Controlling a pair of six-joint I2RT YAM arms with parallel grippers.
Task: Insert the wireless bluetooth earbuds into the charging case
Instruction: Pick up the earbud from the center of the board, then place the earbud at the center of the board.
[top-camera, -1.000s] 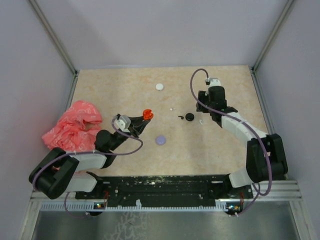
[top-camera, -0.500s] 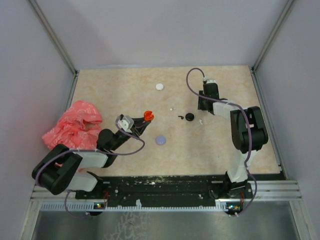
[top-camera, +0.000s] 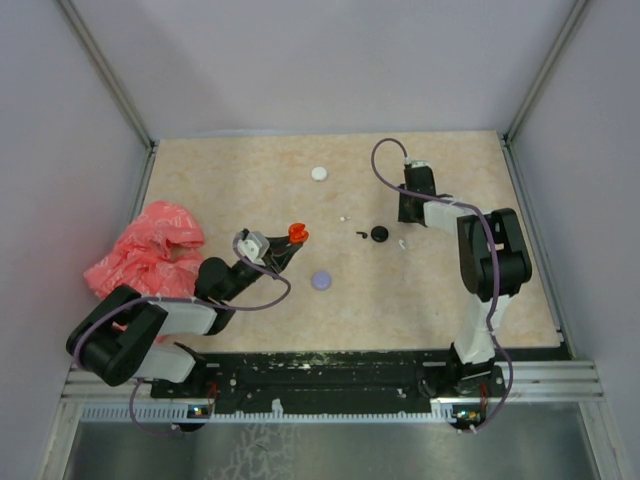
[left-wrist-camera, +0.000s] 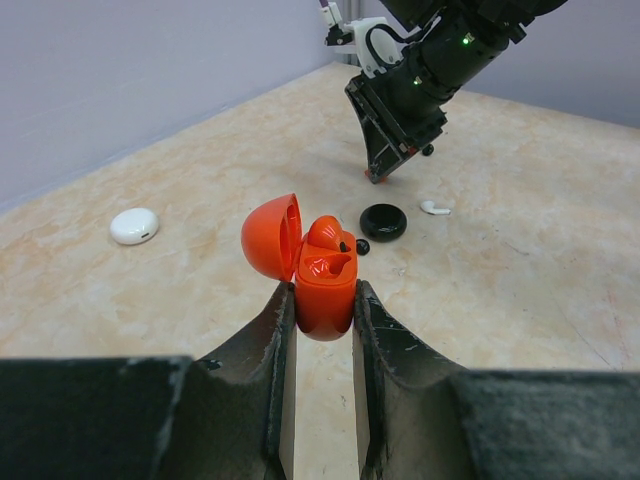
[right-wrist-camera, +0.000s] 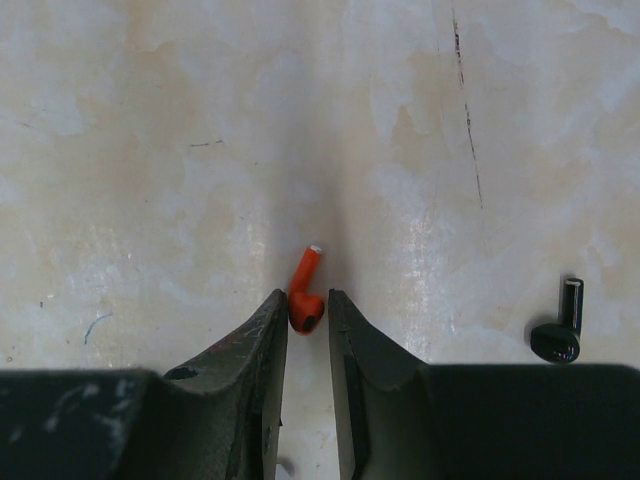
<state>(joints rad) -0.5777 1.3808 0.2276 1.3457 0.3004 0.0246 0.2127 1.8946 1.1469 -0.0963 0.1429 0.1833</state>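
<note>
Progress looks early, judged from how things lie. Near the bases, the left gripper (left-wrist-camera: 321, 293) has its jaws drawn narrow around the lower body of the red charging case (left-wrist-camera: 325, 300), held upright above the table (top-camera: 450, 290) with its lid (left-wrist-camera: 270, 236) swung open to one side. The pockets face up; whether one already holds a bud I cannot tell. Just nearer the bases than it, a lilac disc (top-camera: 321, 281) lies flat and shut. Farther out and well apart from the case, the right gripper (right-wrist-camera: 306, 297) points down at the table, its fingers pinched in on the head of the red earbud (right-wrist-camera: 307, 271), whose stem lies on the surface pointing away from the jaws. The pick, then, seems made but the bud is not lifted. Left to do: raise it, carry it across and seat it. Near it, a black earbud (right-wrist-camera: 558, 335), a white earbud (left-wrist-camera: 434, 208) and a black disc (left-wrist-camera: 382, 221) lie loose. Farthest off sits a white disc (top-camera: 319, 173).
</note>
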